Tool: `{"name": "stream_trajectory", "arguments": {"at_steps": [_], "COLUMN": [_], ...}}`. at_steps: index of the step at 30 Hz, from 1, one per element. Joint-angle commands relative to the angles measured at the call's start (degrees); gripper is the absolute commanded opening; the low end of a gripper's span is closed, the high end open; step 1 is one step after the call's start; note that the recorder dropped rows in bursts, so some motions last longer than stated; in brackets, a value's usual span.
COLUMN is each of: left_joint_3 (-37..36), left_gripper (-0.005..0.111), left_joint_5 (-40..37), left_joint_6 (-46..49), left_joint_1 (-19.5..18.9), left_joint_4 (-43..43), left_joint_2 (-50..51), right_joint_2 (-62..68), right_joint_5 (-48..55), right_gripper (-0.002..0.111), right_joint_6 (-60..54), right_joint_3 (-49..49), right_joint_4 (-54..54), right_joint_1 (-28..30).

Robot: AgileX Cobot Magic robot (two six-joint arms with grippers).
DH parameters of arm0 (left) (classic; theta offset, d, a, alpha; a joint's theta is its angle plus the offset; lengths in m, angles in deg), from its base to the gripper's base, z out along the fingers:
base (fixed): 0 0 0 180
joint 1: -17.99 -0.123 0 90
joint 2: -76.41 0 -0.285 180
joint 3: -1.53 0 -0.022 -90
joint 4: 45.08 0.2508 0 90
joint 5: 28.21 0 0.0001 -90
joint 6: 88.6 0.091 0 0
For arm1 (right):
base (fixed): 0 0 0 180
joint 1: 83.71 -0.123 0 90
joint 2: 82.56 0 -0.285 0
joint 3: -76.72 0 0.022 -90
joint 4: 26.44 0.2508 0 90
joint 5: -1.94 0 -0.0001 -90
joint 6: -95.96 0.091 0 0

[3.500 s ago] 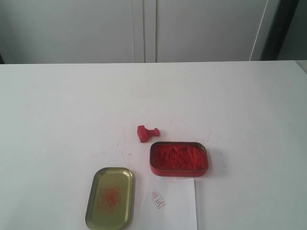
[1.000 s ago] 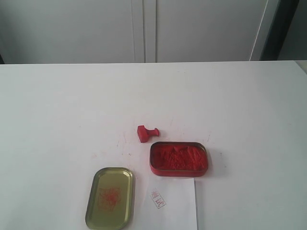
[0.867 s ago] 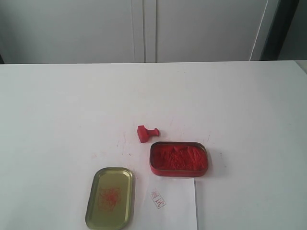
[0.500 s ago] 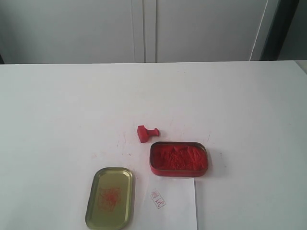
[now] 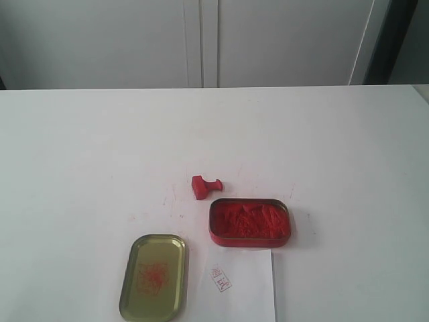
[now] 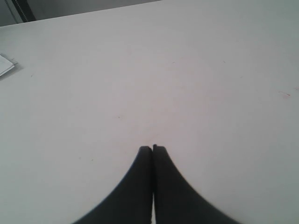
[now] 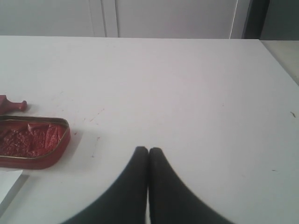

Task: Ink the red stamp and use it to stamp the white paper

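White table (image 5: 80, 168), pale cabinets behind. At frame centre the red stamp (image 5: 204, 186) lies on its side just above the open ink tin (image 5: 249, 222), with the white paper (image 5: 251, 288) below it. That looks like a tidy ink-then-press lineup. Meanwhile the left gripper (image 6: 153, 148) and right gripper (image 7: 148, 149) are both pressed closed, holding nothing.

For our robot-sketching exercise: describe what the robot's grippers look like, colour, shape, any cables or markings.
The left gripper and right gripper look alike. Each has two plain black fingers, broad at the base, curving inward and tapering to narrow blunt tips. No cables, markings or labels show. The arms themselves are outside every view.
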Motion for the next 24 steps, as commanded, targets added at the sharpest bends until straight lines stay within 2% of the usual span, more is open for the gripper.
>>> {"name": "stream_trajectory", "arguments": {"at_steps": [1,4,24], "left_joint_3": [-0.2,-0.2,-0.2], "left_gripper": [0.0,0.0,0.0], "left_joint_5": [0.1,0.1,0.1], "left_joint_6": [0.2,0.2,0.2], "left_joint_1": [-0.2,-0.2,-0.2], "left_joint_4": [-0.1,-0.1,-0.1], "left_joint_2": [-0.2,-0.2,-0.2], "right_joint_2": [-0.3,-0.3,-0.3], "right_joint_5": [-1.6,-1.6,-0.4], "right_gripper": [0.0,0.0,0.0], "right_joint_6": [-3.1,-5.8,-5.8], "right_joint_3": [0.3,0.3,0.3], "right_joint_4": [-0.4,-0.4,-0.4], "right_joint_1": [0.1,0.1,0.1]}}
